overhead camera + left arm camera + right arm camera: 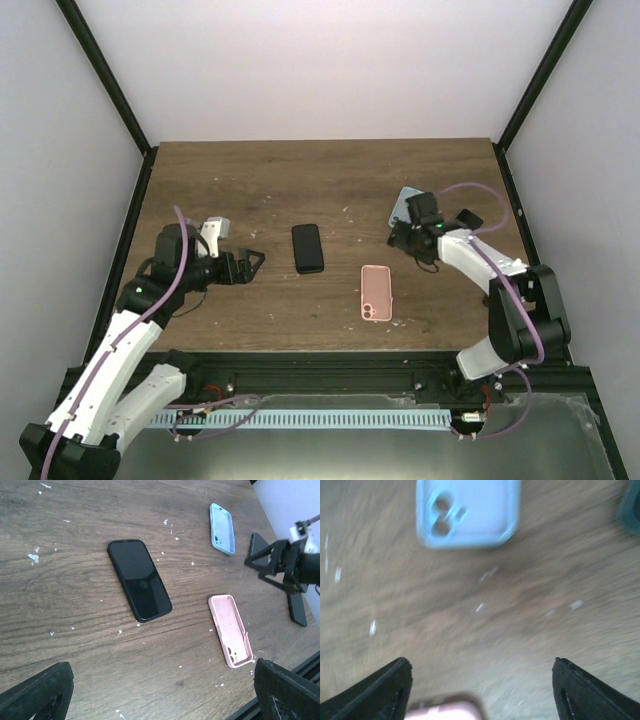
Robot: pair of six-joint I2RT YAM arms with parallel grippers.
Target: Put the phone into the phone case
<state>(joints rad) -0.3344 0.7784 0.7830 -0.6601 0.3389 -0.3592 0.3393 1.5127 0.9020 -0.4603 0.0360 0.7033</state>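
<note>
The black phone (308, 248) lies screen up at the middle of the wooden table, and also shows in the left wrist view (140, 580). The pink case (376, 293) lies open side up to its right, and also shows in the left wrist view (231, 630) and, blurred, at the bottom of the right wrist view (445, 711). My left gripper (252, 264) is open and empty, left of the phone and apart from it (162, 690). My right gripper (408, 240) is open and empty, hovering between the pink case and a light blue case (467, 512).
The light blue case (403, 205) lies at the back right, partly behind my right gripper, and shows in the left wrist view (222, 522). A dark flat object (299, 611) lies further right. White specks dot the wood. Black frame posts stand at the table's corners.
</note>
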